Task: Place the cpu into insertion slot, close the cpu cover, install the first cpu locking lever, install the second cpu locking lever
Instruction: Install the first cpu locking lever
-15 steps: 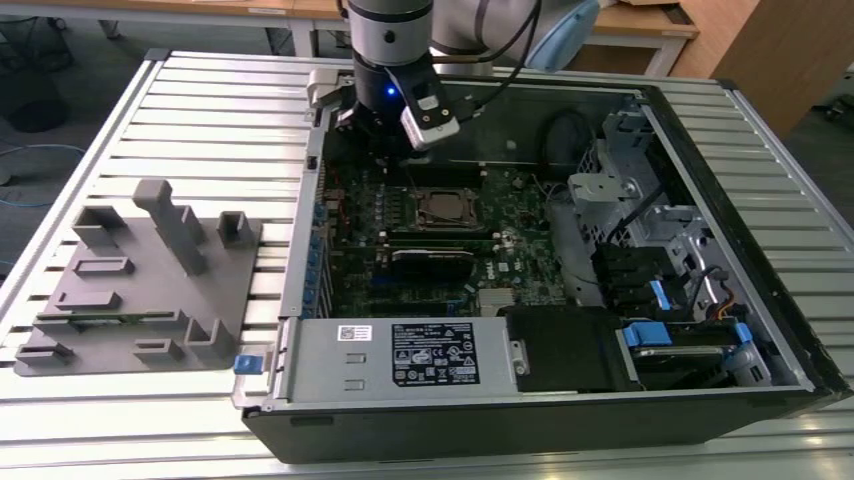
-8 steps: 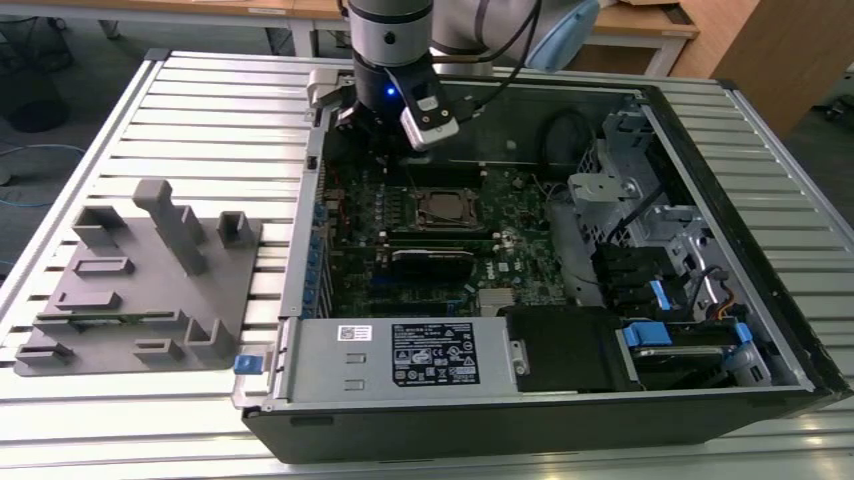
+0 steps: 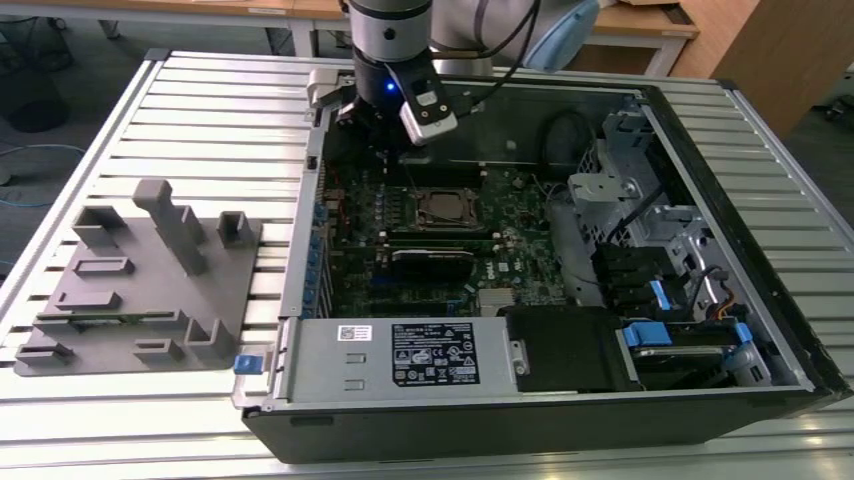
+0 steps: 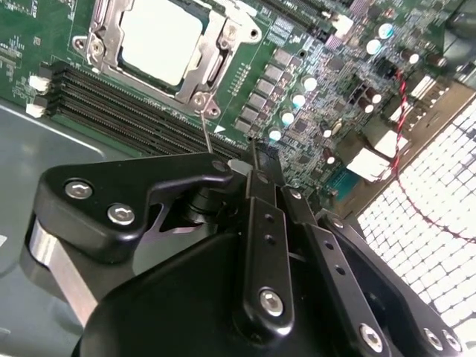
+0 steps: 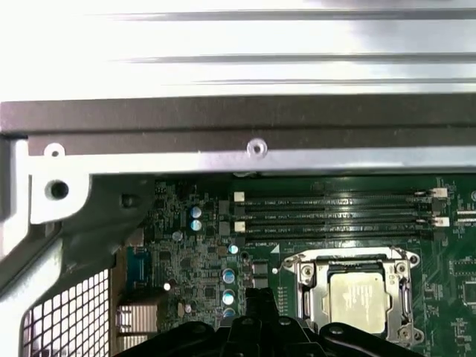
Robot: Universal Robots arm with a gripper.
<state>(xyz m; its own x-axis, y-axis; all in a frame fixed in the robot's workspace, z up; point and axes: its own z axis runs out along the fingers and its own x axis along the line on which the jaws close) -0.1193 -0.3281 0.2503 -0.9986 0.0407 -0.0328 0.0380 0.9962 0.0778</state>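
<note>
While cpu (image 4: pixel 160 37) sits in slot (image 5: pixel 306 297), cover (image 4: pixel 214 65) looks down over it | one lever (image 4: pixel 206 134) stands up, so we reckon levers undone | gripper (image 4: pixel 256 160) pinched shut, empty

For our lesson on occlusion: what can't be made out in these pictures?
Second wrist view: the cpu and the cpu cover are cut off by the picture's edge.
Second wrist view: a thin lever has one end hidden behind the end effector.
Exterior view: the insertion slot is too small for detail.
</note>
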